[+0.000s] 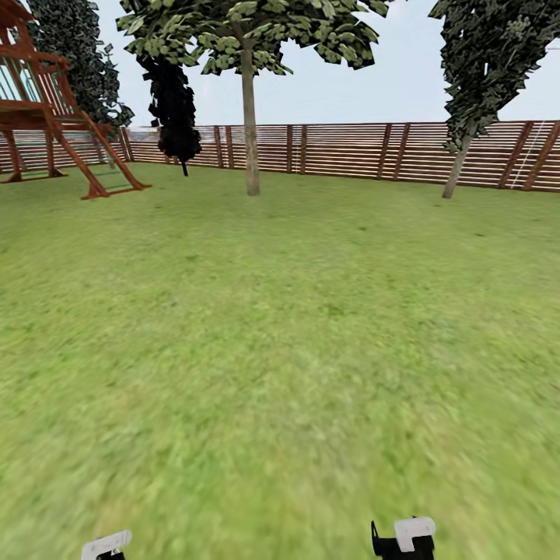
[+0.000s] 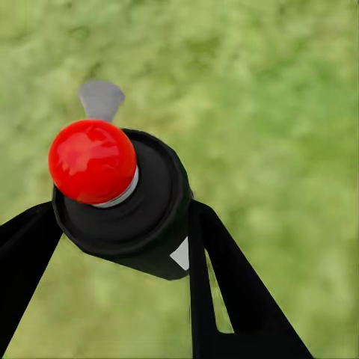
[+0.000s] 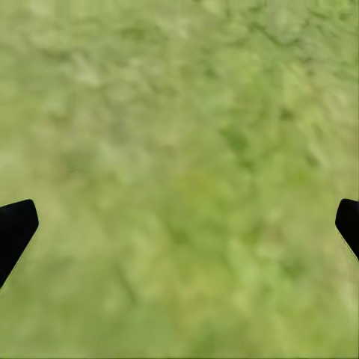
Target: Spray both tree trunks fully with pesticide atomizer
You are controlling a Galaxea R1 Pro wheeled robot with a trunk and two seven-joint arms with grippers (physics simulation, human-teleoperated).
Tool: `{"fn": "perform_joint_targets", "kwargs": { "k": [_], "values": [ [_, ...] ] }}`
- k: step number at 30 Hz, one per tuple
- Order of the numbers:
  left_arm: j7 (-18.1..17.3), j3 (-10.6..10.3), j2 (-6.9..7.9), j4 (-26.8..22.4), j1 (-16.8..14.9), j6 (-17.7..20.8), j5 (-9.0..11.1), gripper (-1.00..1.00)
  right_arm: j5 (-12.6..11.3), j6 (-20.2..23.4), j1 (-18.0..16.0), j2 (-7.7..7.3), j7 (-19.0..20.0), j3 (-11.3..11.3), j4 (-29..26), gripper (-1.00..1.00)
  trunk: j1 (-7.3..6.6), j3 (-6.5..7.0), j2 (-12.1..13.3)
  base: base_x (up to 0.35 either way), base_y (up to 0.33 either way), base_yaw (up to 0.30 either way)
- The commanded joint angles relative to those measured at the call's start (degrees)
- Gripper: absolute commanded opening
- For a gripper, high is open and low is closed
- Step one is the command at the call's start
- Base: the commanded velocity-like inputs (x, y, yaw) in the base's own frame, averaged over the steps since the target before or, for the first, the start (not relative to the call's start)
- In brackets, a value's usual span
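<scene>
A: Status of the atomizer (image 2: pixel 120 198)?

B: It sits between the left gripper (image 2: pixel 123 239) fingers (image 2: pixel 224 292), which close on its black body from both sides. The red knob (image 2: pixel 92 161) on top faces the wrist camera; a grey nozzle (image 2: pixel 100 99) projects beyond it, away from the fingers. Grass (image 2: pixel 284 90) lies below.

A: Right gripper (image 3: pixel 179 224)?

B: Fingers spread wide, nothing between them, just lawn.

A: Step in hand?

B: Judged as transit toward the trees. The near trunk (image 1: pixel 250 117) stands far ahead of both grippers; a second, leaning trunk (image 1: pixel 457 167) stands ahead and to the right, by the fence (image 1: pixel 350 152).

A: Procedure?

B: Hold the grip steady during travel. Stop near the first trunk, raise the left arm, aim the nozzle at the bark, then sweep along the trunk's full height and around it. Repeat at the second trunk.

A: Limits of observation?

B: The head view cuts both grippers off at its lower edge. The atomizer's lower body is hidden behind its own cap. Grass is blurred. A dark tree (image 1: pixel 173 101) stands by the playset (image 1: pixel 54 117); I cannot tell whether it is a target.
</scene>
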Motion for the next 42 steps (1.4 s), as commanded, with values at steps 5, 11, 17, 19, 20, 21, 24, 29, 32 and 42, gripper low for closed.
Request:
{"fn": "perform_joint_targets", "kwargs": {
  "k": [5,11,17,19,20,21,24,29,32,42],
  "values": [
    [-0.3,0.5,0.00,0.0,0.0,-0.2,-0.3,-1.00,0.6,-0.1,0.0,0.00,-0.4,-0.3,0.1,1.00,0.03,-0.05,0.0,0.338,0.000,0.000],
    [-0.3,0.5,0.00,0.0,0.0,-0.2,-0.3,-1.00,0.6,-0.1,0.0,0.00,-0.4,-0.3,0.1,1.00,0.03,-0.05,0.0,0.338,0.000,0.000],
    [-0.3,0.5,0.00,0.0,0.0,-0.2,-0.3,-1.00,0.6,-0.1,0.0,0.00,-0.4,-0.2,0.1,1.00,0.03,-0.05,0.0,0.338,0.000,0.000],
    [-0.3,0.5,0.02,0.0,0.0,-0.2,-0.3,-1.00,0.6,-0.1,0.0,0.00,-0.4,-0.2,0.1,1.00,0.03,-0.05,0.0,0.338,0.000,0.000],
    [-0.3,0.5,0.03,0.0,0.0,-0.2,-0.3,-1.00,0.6,-0.1,0.0,0.00,-0.4,-0.2,0.1,1.00,0.03,-0.05,0.0,0.338,0.000,0.000],
    [-0.3,0.5,0.02,0.0,0.0,-0.2,-0.3,-1.00,0.6,-0.1,0.0,0.00,-0.4,-0.2,0.1,1.00,0.03,-0.05,0.0,0.338,0.000,0.000],
    [-0.3,0.5,0.05,0.0,0.0,-0.2,-0.3,-1.00,0.6,-0.1,0.0,0.00,-0.4,-0.3,0.1,1.00,0.03,-0.05,0.0,0.338,0.000,0.000],
    [-0.3,0.5,0.08,0.0,0.0,-0.2,-0.3,-1.00,0.6,-0.1,0.0,0.00,-0.4,-0.3,0.1,1.00,0.03,-0.05,0.0,0.338,0.000,0.000],
    [-0.3,0.5,0.07,0.0,0.0,-0.2,-0.3,-1.00,0.6,-0.1,0.0,0.00,-0.4,-0.3,0.1,1.00,0.03,-0.05,0.0,0.338,0.000,0.000],
    [-0.3,0.5,0.05,0.0,0.0,-0.2,-0.3,-1.00,0.6,-0.1,0.0,0.00,-0.4,-0.3,0.1,1.00,0.03,-0.05,0.0,0.338,0.000,0.000]
  ]
}}
